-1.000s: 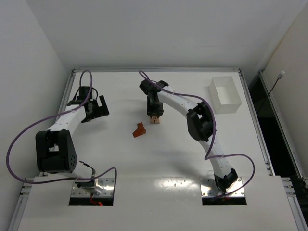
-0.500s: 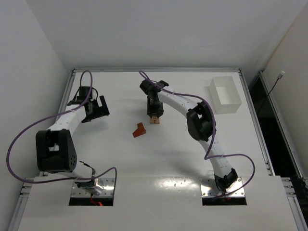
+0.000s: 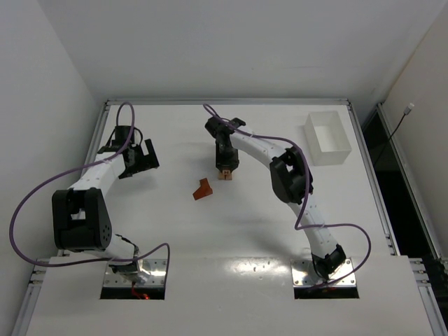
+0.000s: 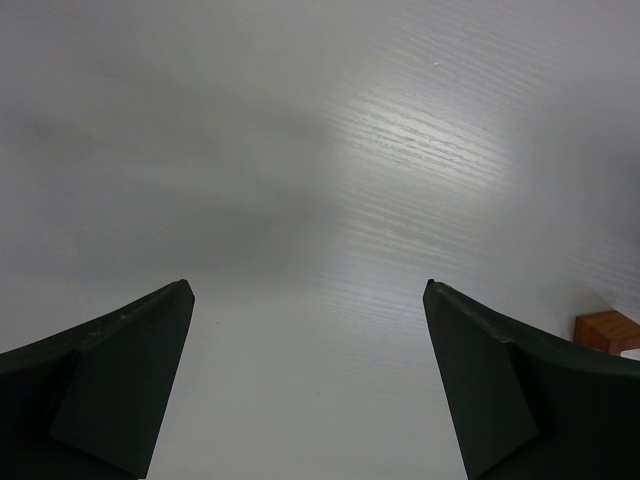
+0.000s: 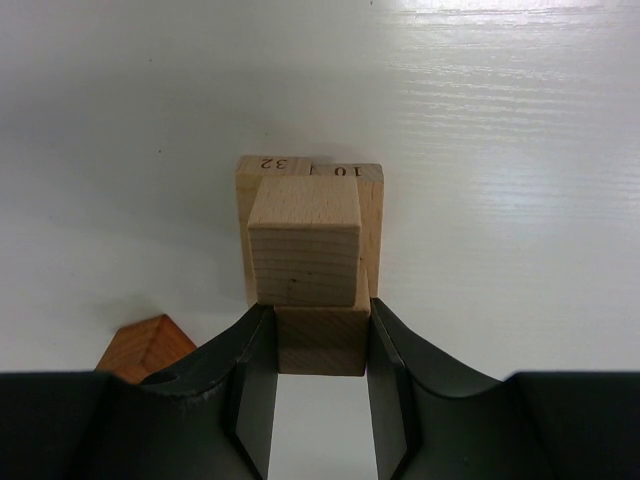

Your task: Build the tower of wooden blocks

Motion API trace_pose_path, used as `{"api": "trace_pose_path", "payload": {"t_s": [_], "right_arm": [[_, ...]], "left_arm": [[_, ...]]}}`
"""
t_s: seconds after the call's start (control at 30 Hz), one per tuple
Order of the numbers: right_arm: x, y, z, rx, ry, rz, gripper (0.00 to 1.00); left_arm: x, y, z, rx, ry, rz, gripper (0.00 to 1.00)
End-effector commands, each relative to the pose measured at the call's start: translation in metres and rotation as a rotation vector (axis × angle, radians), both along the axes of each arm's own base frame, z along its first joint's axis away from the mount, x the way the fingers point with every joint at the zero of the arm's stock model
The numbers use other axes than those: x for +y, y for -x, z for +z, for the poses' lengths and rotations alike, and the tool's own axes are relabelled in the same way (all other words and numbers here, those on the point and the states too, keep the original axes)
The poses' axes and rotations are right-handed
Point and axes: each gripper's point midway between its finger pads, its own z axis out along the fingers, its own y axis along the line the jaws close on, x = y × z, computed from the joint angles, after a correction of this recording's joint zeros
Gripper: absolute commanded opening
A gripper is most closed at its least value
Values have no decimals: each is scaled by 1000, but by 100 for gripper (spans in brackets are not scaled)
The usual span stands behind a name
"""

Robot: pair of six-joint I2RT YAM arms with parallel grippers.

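The tower (image 3: 225,175), a narrow stack of tan wood blocks, stands mid-table. In the right wrist view it shows a pale cube (image 5: 304,245), a darker tan block (image 5: 321,340) adjoining it, and numbered tan pieces (image 5: 370,215) behind. My right gripper (image 3: 225,169) is over the stack, and in its wrist view (image 5: 320,322) its fingers press both sides of the darker tan block. A reddish-brown block (image 3: 204,189) lies loose to the left of the tower, also in the right wrist view (image 5: 145,345). My left gripper (image 3: 143,157) is open and empty over bare table (image 4: 308,290).
A white rectangular tray (image 3: 327,138) stands at the back right. A reddish-brown block corner (image 4: 608,330) shows at the right edge of the left wrist view. The table's raised rim (image 3: 224,102) runs along the back.
The right arm has shifted very slightly at the stack. The block it holds has moved slightly down with it; the other blocks and the left arm have not moved.
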Motion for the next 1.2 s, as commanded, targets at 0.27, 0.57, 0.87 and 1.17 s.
{"api": "trace_pose_path", "payload": {"t_s": [0.27,0.57,0.87,1.17], "right_arm": [[11,-14,10,-38,-53,20,25],[12,-12,14,-38,-64,41,42],[16,-16,47,-111,-82,100,52],[27,10,136,-254,-238,438,62]], "left_arm": [[3,-15,13,-54,12,8,100],[3,-15,13,-54,12,8,100],[3,-15,16,-62,6,0,100],[4,3,28,-116,-25,-36,100]]}}
